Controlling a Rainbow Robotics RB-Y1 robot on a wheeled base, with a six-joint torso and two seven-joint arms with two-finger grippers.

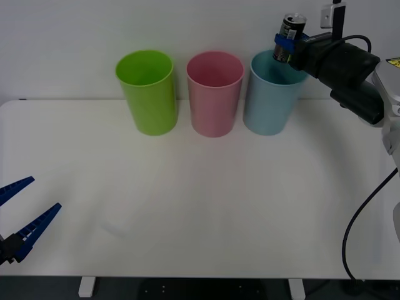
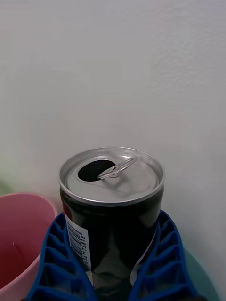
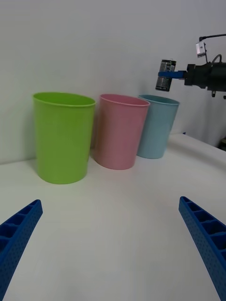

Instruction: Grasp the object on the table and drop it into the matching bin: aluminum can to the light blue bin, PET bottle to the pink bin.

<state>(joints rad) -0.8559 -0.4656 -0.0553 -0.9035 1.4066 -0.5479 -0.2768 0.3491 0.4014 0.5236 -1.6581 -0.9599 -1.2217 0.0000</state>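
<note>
Aluminum can (image 1: 290, 37), upright, is being gripped between the blue fingers (image 2: 61, 263) of the right gripper (image 1: 286, 45), hanging directly above the light blue bin (image 1: 270, 100). Beside that bin, the pink bin (image 1: 214, 94) is standing. Left gripper (image 1: 22, 215) is waiting open, high over the table (image 1: 200, 187).

The only print to be made out is on the aluminum can (image 2: 111, 207): a white label strip runs down its dark side, just beside the blue finger (image 2: 63, 263) of the right gripper (image 2: 113, 277), and carries a barcode with a row of small digits set sideways along it. The digits are small and skewed, but most of them can be read. A white panel low on the can's other side shows no legible wording. No brand name can be read on it.
</note>
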